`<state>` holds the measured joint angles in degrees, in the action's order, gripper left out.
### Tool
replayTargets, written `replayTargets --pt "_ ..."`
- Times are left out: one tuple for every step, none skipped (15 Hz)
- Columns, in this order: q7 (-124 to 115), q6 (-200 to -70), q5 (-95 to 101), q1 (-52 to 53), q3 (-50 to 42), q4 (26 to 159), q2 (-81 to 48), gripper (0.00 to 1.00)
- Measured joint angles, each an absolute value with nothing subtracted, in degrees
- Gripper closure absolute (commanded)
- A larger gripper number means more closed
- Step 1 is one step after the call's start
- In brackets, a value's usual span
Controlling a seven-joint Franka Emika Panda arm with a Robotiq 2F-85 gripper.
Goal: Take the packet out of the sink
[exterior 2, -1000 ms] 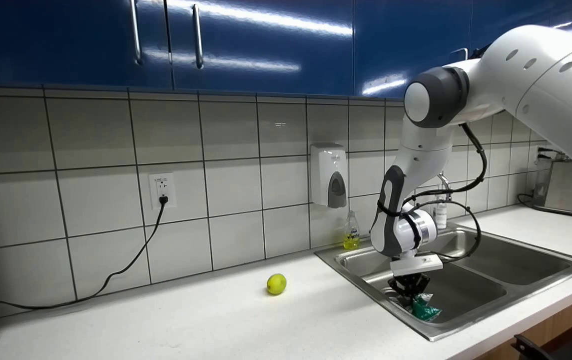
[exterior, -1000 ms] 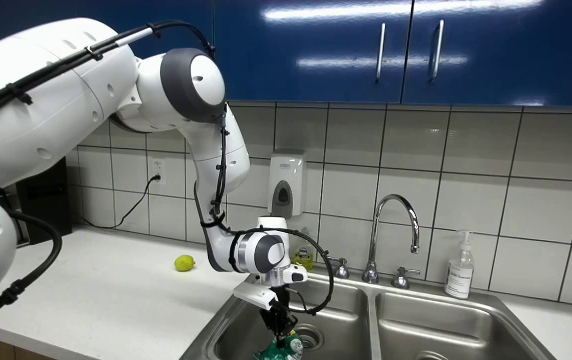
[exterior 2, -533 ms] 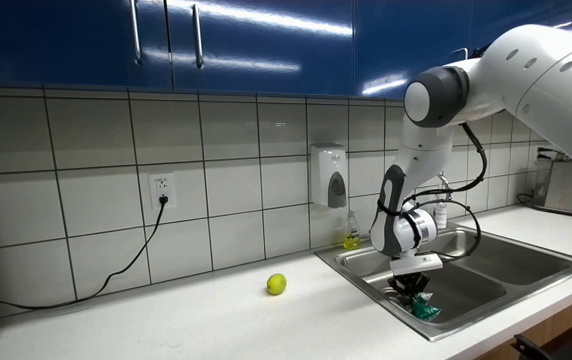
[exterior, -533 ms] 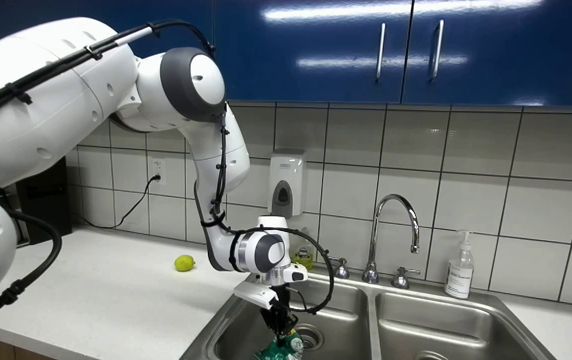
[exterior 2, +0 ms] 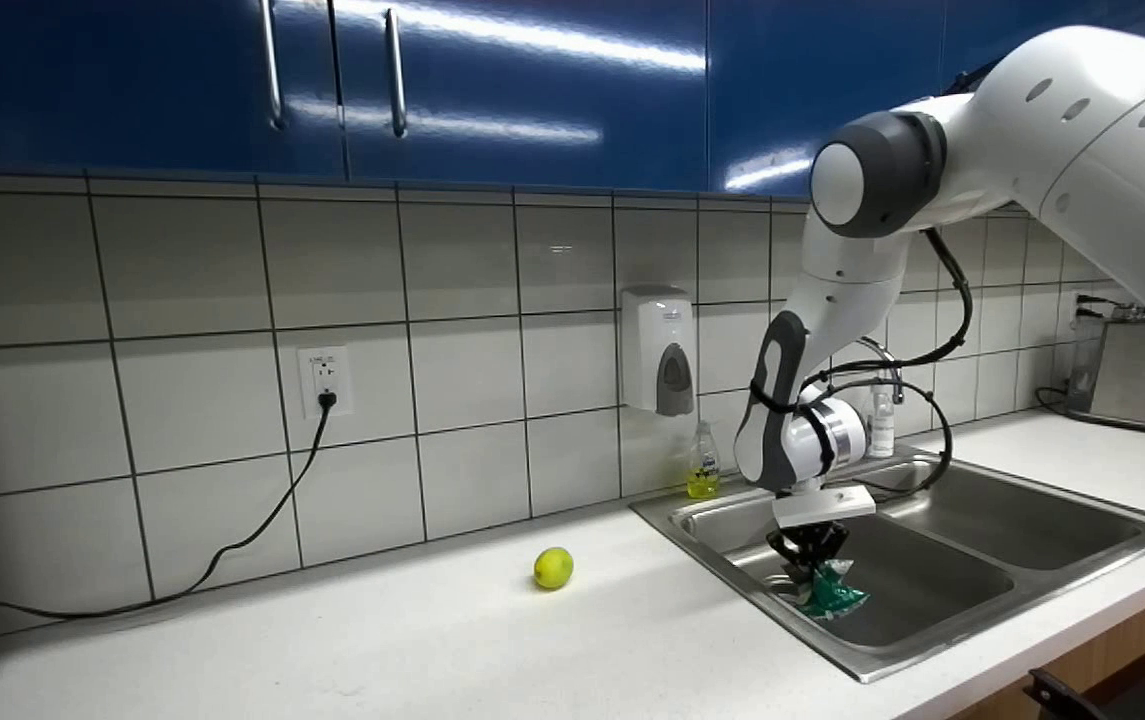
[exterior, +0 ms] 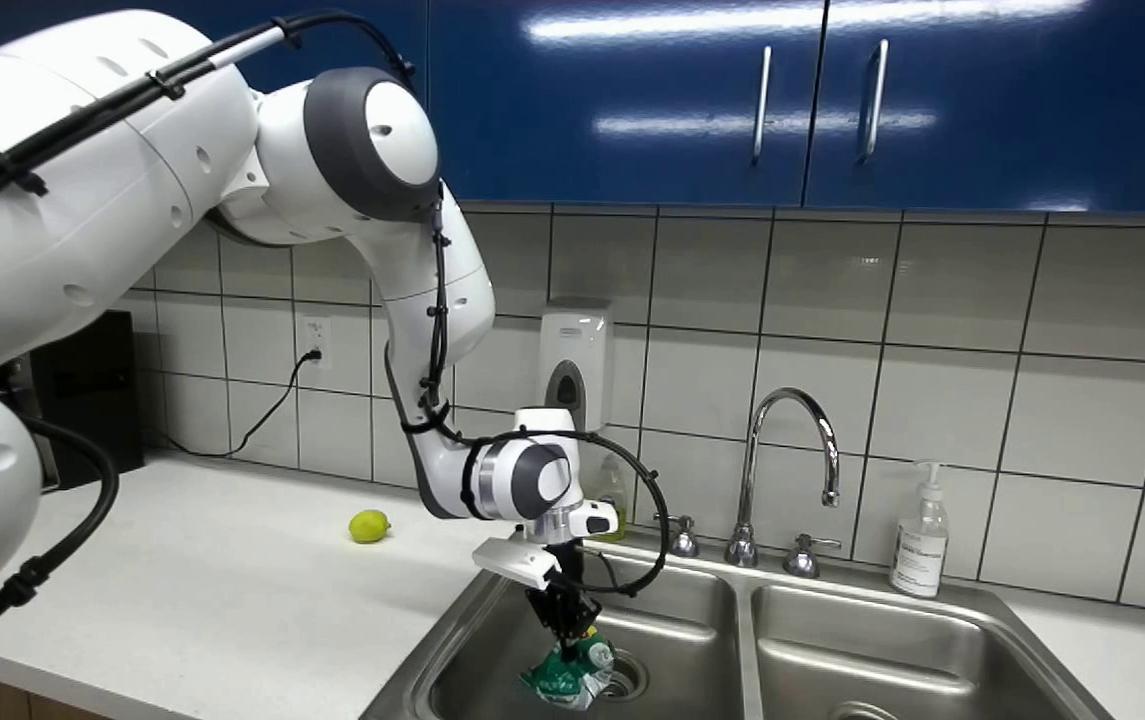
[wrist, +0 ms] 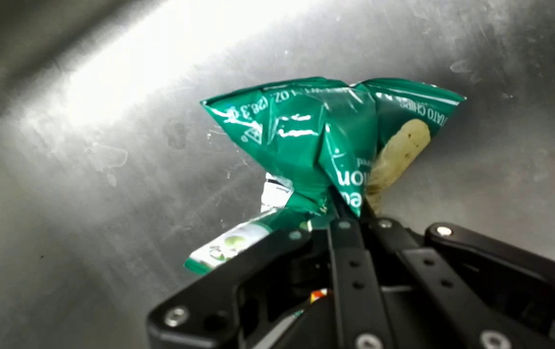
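The packet (wrist: pixel 301 135) is glossy green with white lettering and a tan chip print; the gripper (exterior: pixel 569 650) is black, the sink (exterior: pixel 747 640) silver-grey, the fruit (exterior 2: pixel 553 568) yellow-green. Dark lines grid off-white tiles (exterior 2: pixel 332 260); the cabinets (exterior: pixel 612 85) are blue (silver on 2 handles (exterior: pixel 762 105)).

The green packet (wrist: pixel 294 140) reads, upside down, "1 OZ.", "28.3", "TATO CHIPS" and "ion".
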<state>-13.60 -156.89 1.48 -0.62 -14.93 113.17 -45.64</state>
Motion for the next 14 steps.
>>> replayTargets --pt "-13.6 -156.9 1.5 -0.3 -15.1 113.4 -44.8 1.00" --pt "-13.6 -156.9 1.5 0.2 -15.4 113.6 -43.9 1.00" --pt "-13.6 -156.9 1.5 0.7 -15.7 114.0 -42.8 1.00" --pt "-13.6 -156.9 1.5 1.2 -15.9 114.5 -41.6 1.00" --pt "-13.6 -156.9 1.6 1.9 -16.4 115.2 -40.3 1.00" --pt "-13.6 -156.9 1.7 2.6 -16.8 116.1 -38.9 1.00" --pt "-13.8 -156.8 1.9 3.4 -17.2 117.1 -37.3 1.00" --pt "-14.1 -156.8 2.4 4.1 -17.6 118.2 -35.7 1.00" --pt "-14.6 -156.8 2.9 5.0 -18.1 119.5 -33.9 1.00" --pt "-15.0 -156.7 3.6 5.7 -18.4 121.0 -31.9 1.00" --pt "-15.5 -156.7 4.5 6.5 -18.7 122.4 -30.1 1.00" --pt "-16.0 -156.7 5.3 7.1 -18.9 123.8 -28.2 1.00" --pt "-16.5 -156.6 6.1 7.6 -18.9 125.2 -26.5 1.00" --pt "-16.9 -156.5 6.9 8.0 -18.9 126.5 -24.8 1.00"
